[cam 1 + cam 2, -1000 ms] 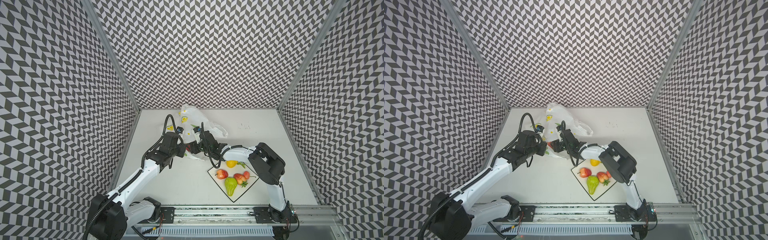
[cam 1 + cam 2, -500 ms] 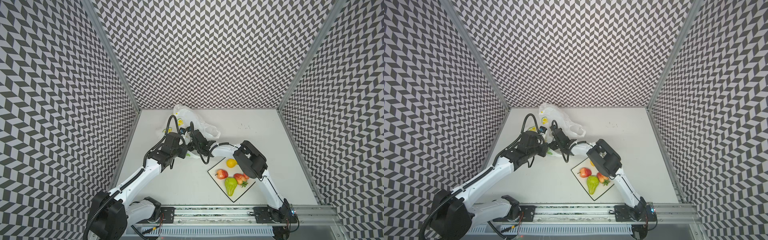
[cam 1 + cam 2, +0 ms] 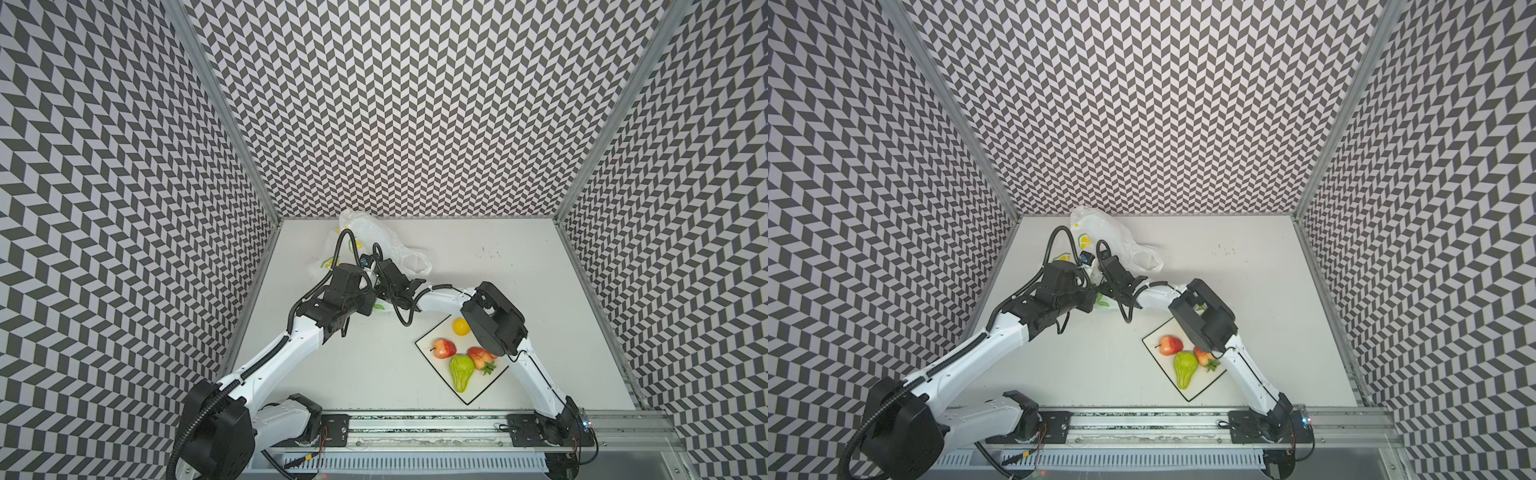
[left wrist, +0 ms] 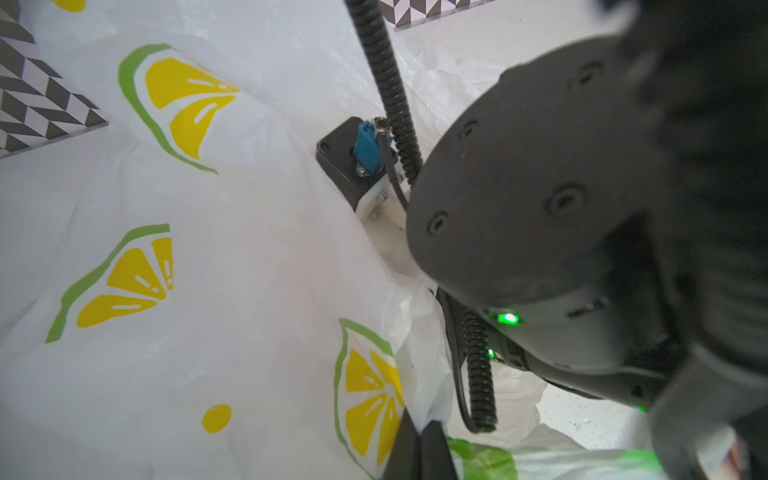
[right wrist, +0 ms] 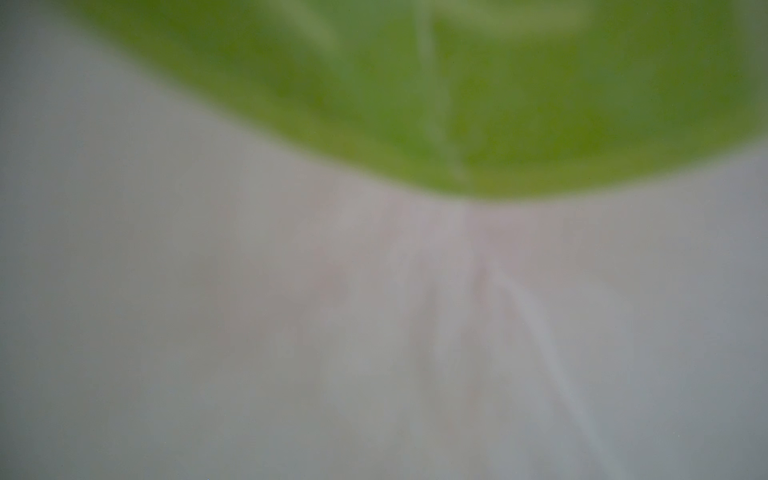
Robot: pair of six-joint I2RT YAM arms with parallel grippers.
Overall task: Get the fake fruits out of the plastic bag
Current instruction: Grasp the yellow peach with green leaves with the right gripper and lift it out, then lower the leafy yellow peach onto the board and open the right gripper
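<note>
The plastic bag [image 3: 371, 235] [image 3: 1100, 232] lies crumpled at the back left of the table. My left gripper [image 4: 419, 434] is shut on a fold of the bag's [image 4: 249, 270] edge. My right arm [image 3: 440, 297] reaches across into the bag's mouth, so its fingers are hidden in both top views. In the right wrist view only blurred bag film [image 5: 374, 332] with a green print shows. On the plate [image 3: 482, 383] lie fake fruits: a lemon [image 3: 461, 327], an apple [image 3: 444, 348] [image 3: 1170, 345], a pear [image 3: 461, 372] [image 3: 1185, 368] and a strawberry [image 3: 480, 357] [image 3: 1203, 356].
Patterned walls [image 3: 415, 124] close in the table on three sides, and the bag sits near the back left corner. The right arm's elbow [image 3: 494, 324] hangs over the plate's far corner. A metal rail [image 3: 415, 430] runs along the front edge.
The right arm has pushed further left and back into the bag, its elbow swinging in over the plate. The bag has shifted toward the back left corner. The left gripper keeps its hold.
</note>
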